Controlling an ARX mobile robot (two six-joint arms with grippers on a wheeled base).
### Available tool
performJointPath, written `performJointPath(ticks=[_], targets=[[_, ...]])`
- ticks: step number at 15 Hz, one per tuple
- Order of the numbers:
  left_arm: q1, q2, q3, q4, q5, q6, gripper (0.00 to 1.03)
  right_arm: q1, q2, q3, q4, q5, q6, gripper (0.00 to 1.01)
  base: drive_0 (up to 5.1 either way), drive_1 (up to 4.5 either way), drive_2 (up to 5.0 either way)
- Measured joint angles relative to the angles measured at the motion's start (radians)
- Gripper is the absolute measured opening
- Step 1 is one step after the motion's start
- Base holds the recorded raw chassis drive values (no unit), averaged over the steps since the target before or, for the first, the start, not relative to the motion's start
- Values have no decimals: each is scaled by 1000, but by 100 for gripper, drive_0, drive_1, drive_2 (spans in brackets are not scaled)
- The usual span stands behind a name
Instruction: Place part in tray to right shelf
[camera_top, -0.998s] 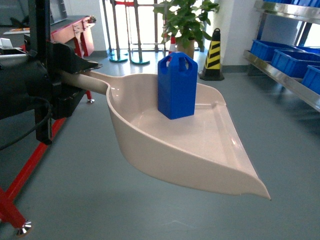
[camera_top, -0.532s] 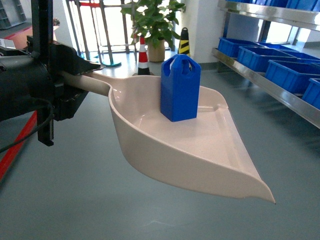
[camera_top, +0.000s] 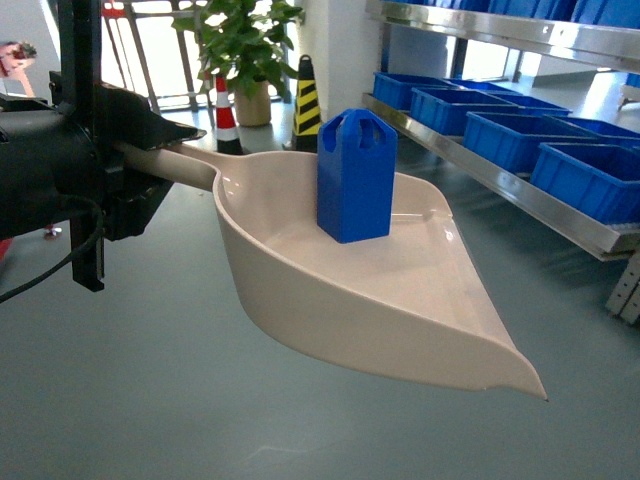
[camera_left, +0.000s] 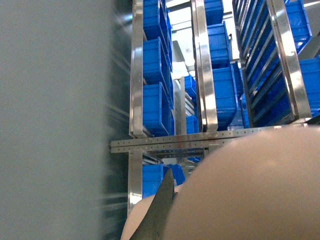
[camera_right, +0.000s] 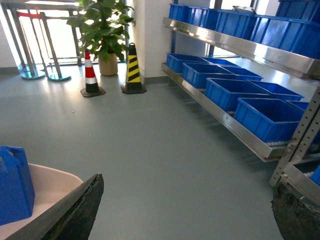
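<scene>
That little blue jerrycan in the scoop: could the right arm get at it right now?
Probably yes: the blue jerrycan stands uncovered in the open scoop, and the right tool hangs open beside it.

This looks like a warehouse or factory floor. Long stainless-steel racks (camera_right: 235, 125) carry rows of blue crates (camera_right: 270, 117) above a smooth grey floor (camera_right: 165, 165). Striped traffic cones (camera_right: 132, 70) stand beside a potted plant (camera_right: 102, 30). The left wrist view, partly blurred, seems to show more crate-filled racks (camera_left: 205, 85).
</scene>
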Motion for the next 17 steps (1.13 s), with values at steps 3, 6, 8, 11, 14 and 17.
performJointPath(ticks=[3, 6, 8, 11, 14, 17], targets=[[0, 0, 0, 0, 0, 0, 13, 0, 0, 0, 0, 0, 0, 98, -157, -157, -157], [0, 0, 0, 0, 0, 0, 13, 0, 0, 0, 0, 0, 0, 98, -160, -160, -160], [0, 0, 0, 0, 0, 0, 13, 0, 0, 0, 0, 0, 0, 98, -155, -155, -155], [0, 0, 0, -1, 0, 0, 13, 0, 0, 0, 0, 0, 0, 98, -169, -169, -169], [0, 0, 0, 0, 0, 0, 13, 0, 0, 0, 0, 0, 0, 98, -162, -162, -162], [0, 0, 0, 0, 0, 0, 13, 0, 0, 0, 0, 0, 0, 98, -161, -161, -161]])
